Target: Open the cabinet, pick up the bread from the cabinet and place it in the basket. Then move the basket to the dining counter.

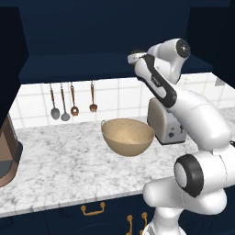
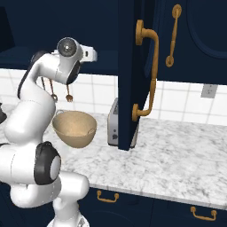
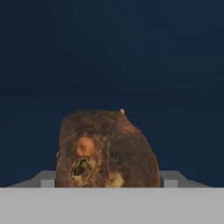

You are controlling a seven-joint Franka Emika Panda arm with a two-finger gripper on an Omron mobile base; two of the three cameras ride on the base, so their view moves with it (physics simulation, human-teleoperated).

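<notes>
Left base view: the arm reaches up into the open cabinet (image 1: pixel 110 32); the empty basket (image 1: pixel 128 136) sits on the worktop (image 1: pixel 59 170) beside the toaster (image 1: pixel 166 121).

Right base view: the swung-out cabinet door (image 2: pixel 133 75) stands near the arm's path and could be clipped on withdrawal.

Hand view: the bread (image 3: pixel 107 151) sits between the fingers of the claw (image 3: pixel 107 180), apparently clenched on it. The crust is lumpy, so a shallow grip could slip.

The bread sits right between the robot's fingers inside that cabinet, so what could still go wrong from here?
The bread is a lumpy round loaf and the fingers hardly reach past its sides, so it could slip out when lifted. The basket stands well below the shelf, beside the toaster; a loaf dropped early might land on the worktop instead. The open cabinet door hangs near the arm's way back.
</notes>
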